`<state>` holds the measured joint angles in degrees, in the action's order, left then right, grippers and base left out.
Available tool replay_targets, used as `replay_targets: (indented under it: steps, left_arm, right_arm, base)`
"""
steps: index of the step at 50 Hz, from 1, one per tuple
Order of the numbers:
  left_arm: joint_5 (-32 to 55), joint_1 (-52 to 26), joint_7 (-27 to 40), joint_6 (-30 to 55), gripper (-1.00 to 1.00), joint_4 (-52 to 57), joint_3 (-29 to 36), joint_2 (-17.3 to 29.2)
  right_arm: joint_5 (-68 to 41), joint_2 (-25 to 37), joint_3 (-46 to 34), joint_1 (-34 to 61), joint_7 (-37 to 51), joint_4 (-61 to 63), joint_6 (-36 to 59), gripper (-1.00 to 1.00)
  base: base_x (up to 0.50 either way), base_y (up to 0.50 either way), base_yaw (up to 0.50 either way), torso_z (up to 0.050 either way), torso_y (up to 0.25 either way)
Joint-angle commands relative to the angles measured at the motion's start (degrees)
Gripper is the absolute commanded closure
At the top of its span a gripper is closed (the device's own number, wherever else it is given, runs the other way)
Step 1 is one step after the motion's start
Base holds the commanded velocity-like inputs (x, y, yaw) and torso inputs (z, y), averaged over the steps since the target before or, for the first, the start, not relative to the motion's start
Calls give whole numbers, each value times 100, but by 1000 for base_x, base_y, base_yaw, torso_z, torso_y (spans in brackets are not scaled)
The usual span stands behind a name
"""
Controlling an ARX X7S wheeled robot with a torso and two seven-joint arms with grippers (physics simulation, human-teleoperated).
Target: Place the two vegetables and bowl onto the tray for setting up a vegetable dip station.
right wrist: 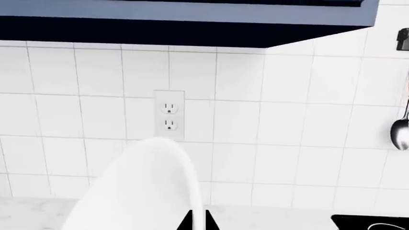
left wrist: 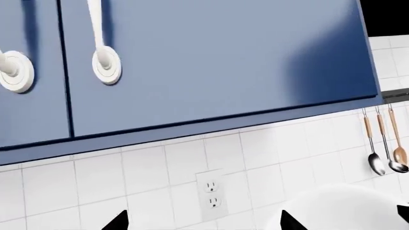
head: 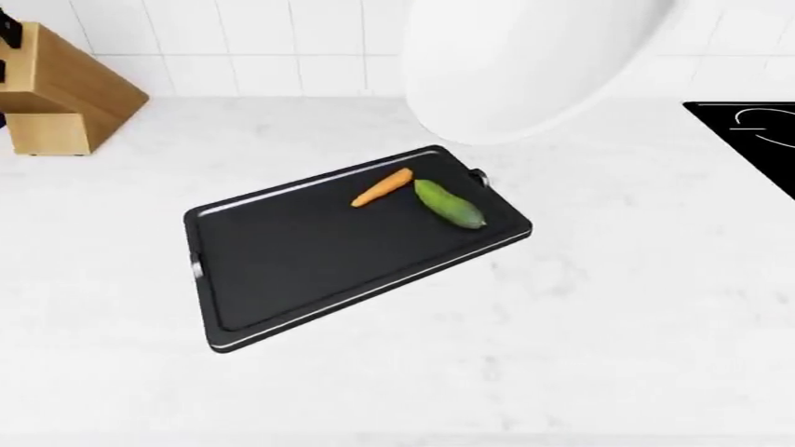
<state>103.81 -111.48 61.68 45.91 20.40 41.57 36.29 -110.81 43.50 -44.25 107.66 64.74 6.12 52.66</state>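
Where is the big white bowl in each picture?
Head view: the bowl fills the top middle, lifted above the tray.
Left wrist view: it shows at the lower edge, by the hand's dark tips.
Right wrist view: it rises from the bottom, below the wall outlet.
Shared landmark: the same outlet shows in both wrist views.

We see the tray (head: pixel 311 256) lying on the counter (head: pixel 597 317), turned at an angle. On its far right part lie the carrot (head: pixel 382 187) and, just right of it, the cucumber (head: pixel 450 204). The bowl (head: pixel 522 56) sits high in view, behind the tray. A knife block (head: pixel 56 93) stands far left by the tiled wall (head: pixel 249 37); the stovetop (head: pixel 758 140) lies at right.
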Motion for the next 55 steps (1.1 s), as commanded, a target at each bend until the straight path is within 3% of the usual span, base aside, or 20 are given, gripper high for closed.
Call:
replay_targets:
  steps: [1, 22, 55]
  left_arm:
    - [14, -21, 9, 0, -100, 1, -8, -3]
    - [-9, 2, -3, 4, -100, 0, 9, -10]
    - [13, -41, 16, 26, -100, 12, -12, 41]
  right_arm:
    - [55, 4, 34, 27, -4, -9, -5, 100]
    - [70, 13, 80, -51, 3, -16, -133, 100]
    - [644, -331, -198, -824, -520, -199, -443, 100]
  base:
    - [-1, 500, 0, 0, 0]
    - [-1, 500, 0, 0, 0]
    - [1, 1, 0, 0, 0]
